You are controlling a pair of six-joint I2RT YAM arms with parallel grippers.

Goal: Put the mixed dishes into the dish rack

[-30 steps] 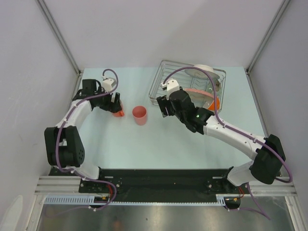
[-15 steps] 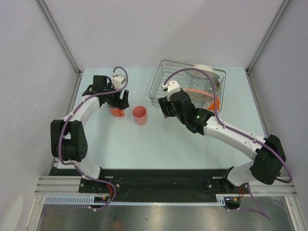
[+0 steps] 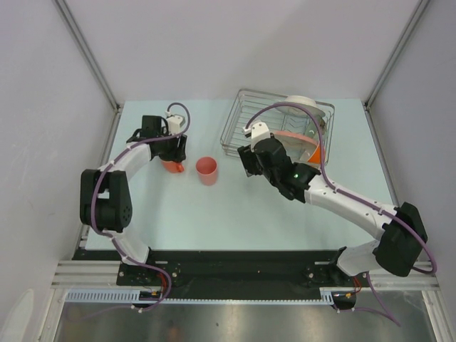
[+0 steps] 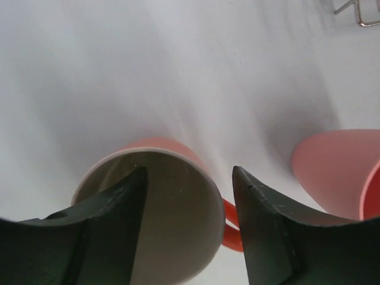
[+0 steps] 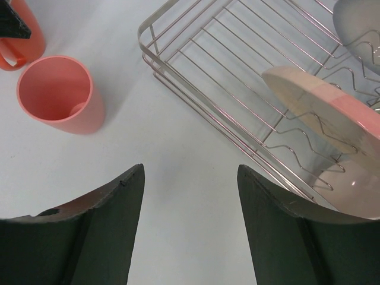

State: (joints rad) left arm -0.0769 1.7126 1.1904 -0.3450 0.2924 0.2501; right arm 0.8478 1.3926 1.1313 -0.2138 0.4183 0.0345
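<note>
1. The left fingers [image 4: 107, 237] are spread, straddling the rim of the upright orange mug [image 4: 172, 231].
2. The right fingers [image 5: 89, 237] are spread and empty, above the tabletop [image 5: 178, 196] between the small pink cup [image 5: 56, 92] and the dish rack [image 5: 155, 62].

**One high fixed view, two close wrist views**

The top camera sits above and behind the arm bases [image 3: 132, 253] and looks down over the whole pale blue-green desk [image 3: 214, 214] from afar. The left wrist camera is very near. It looks past the dark fingers [image 4: 107, 237] of the left hand [image 4: 190, 172] into the glossy orange mug with a cream inside [image 4: 178, 237], with the small pink cup [image 4: 341, 169] at its right. The right wrist camera hangs higher and faces down between the fingers of the right hand [image 5: 190, 169]. It shares mug and cup and adds the silver wire dish rack [image 5: 237, 89].
</note>
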